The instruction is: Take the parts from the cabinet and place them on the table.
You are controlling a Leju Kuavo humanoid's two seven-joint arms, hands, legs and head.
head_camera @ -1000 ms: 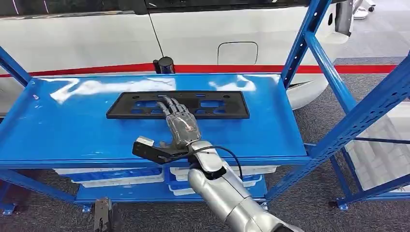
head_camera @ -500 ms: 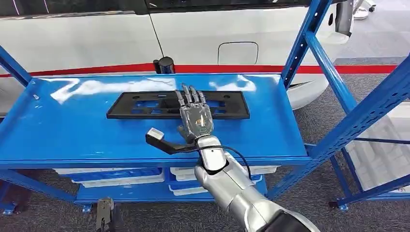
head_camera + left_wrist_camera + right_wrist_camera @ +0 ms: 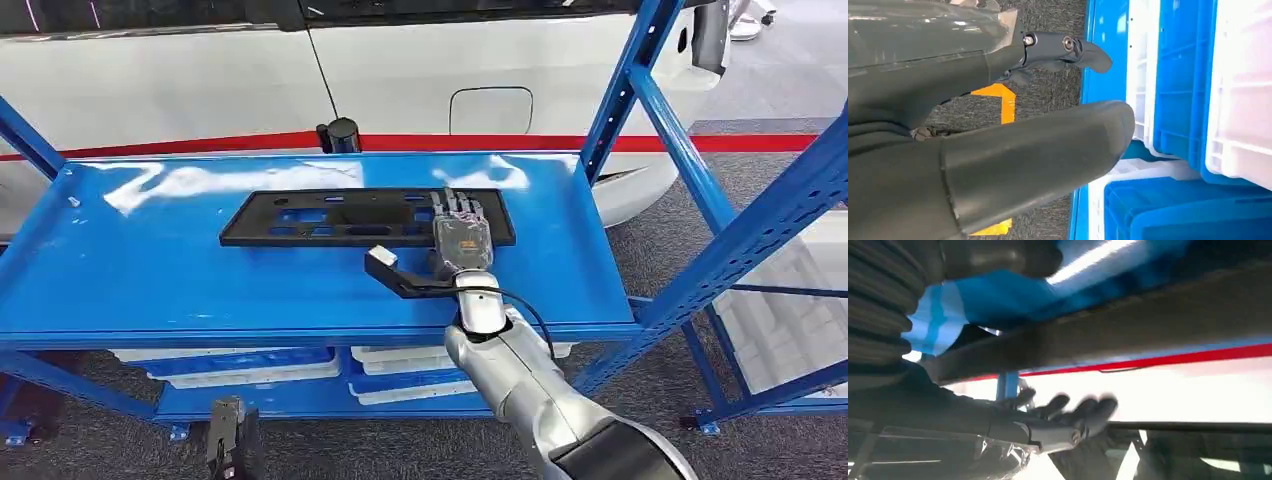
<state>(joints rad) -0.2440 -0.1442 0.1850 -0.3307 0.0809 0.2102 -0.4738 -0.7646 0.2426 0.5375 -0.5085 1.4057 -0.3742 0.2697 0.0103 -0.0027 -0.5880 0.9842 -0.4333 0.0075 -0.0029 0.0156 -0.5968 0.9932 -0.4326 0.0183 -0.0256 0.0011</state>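
where the flat black slotted part lies, the right hand spreads.

Part: you see a flat black plastic frame, long and rectangular, with several rectangular cut-outs.
Pose: it lies flat, long side running left to right.
Place: you find it on the blue cabinet shelf, toward the back, roughly centred.
Contact: the right hand covers its right end.

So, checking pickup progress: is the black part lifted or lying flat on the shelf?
Lying flat. The black part rests on the blue shelf; the right hand is over its right end.
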